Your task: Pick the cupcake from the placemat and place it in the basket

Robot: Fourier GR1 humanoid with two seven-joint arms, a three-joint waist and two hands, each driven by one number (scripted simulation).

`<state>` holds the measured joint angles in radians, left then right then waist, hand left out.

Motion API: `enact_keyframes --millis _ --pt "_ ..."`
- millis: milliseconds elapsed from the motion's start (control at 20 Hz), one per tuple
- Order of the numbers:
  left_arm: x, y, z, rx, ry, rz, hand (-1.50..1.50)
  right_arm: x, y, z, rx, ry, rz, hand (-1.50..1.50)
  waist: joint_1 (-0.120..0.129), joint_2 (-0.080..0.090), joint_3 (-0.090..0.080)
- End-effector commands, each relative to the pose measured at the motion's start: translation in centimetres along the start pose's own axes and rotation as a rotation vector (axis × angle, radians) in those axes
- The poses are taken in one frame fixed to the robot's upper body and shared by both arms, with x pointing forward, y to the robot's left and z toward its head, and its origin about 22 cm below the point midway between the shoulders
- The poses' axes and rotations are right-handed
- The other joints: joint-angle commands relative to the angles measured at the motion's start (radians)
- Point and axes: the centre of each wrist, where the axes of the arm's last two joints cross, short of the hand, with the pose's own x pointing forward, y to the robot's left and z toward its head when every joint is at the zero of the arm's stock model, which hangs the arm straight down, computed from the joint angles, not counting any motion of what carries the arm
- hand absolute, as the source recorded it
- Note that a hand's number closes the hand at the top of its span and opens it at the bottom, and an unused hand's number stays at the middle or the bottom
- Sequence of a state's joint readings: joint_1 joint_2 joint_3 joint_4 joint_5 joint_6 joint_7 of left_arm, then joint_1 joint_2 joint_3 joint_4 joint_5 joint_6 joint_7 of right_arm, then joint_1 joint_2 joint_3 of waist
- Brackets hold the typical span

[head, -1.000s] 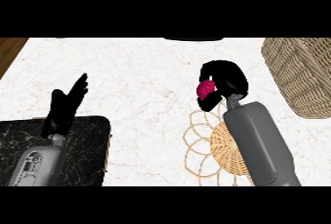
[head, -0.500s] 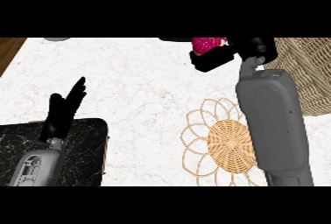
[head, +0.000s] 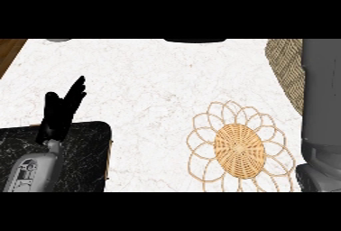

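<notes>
Left robot hand (head: pixel 61 113) rests open at the lower left, fingers straight and pointing up, above a dark marbled slab (head: pixel 83 158) on the counter (head: pixel 153 90). Right forearm (head: pixel 320 113) rises along the right edge; its robot hand is cut off above, so its grip cannot be told. Woven placemat (head: pixel 238 146) lies bare. Basket (head: pixel 286 67) shows partly behind the forearm. Cupcake is out of view.

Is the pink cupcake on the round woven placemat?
No, the round woven placemat lies bare on the white marble counter, with no cupcake on it.
</notes>
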<state>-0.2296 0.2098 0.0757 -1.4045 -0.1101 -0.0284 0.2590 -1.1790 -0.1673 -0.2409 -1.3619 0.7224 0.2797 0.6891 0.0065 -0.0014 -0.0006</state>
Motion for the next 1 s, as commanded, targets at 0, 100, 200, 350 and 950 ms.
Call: enact_keyframes --millis 0,100,200,350,950 --pt "0.3 0.3 -0.4 -0.022 -0.006 -0.008 0.00 1.9 -2.5 -1.5 -0.075 0.024 -0.005 1.50 0.004 0.003 0.000" --pt "0.0 0.2 0.4 -0.015 -0.005 0.001 0.00 1.0 -3.9 -1.8 -0.096 0.061 0.074 1.50 0.003 0.001 0.000" --pt "0.7 -1.2 0.0 0.001 -0.009 -0.013 0.00 0.8 -4.2 -3.2 -0.112 0.093 0.169 1.50 0.007 0.005 0.000" --pt "-0.6 -0.9 0.1 -0.009 -0.013 -0.004 0.00 -2.3 -4.6 -4.1 -0.120 0.162 0.363 1.50 0.005 0.008 -0.001" --pt "0.7 -1.7 0.9 -0.012 -0.002 -0.024 0.00 -12.5 -11.4 -6.5 -0.116 0.329 0.580 1.50 0.016 0.007 0.001"
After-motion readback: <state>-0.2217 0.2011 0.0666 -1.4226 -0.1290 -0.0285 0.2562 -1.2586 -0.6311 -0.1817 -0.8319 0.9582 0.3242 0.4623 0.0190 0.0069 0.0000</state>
